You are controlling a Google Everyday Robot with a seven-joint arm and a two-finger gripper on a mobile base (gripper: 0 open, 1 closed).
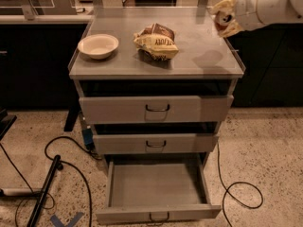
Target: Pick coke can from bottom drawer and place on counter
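My gripper (223,19) comes in from the upper right and is shut on the coke can (221,20), a small red can seen between the pale fingers. It hangs well above the counter (199,56) near its right rear corner and throws a shadow on it. The bottom drawer (156,188) is pulled open at the base of the cabinet, and its grey floor is bare.
A cream bowl (98,46) sits on the counter's left side and a yellow-and-brown snack bag (156,42) near the middle. The top drawer (156,109) and middle drawer (156,143) stand slightly ajar. Black cables (239,193) and a dark pole (45,190) lie on the speckled floor.
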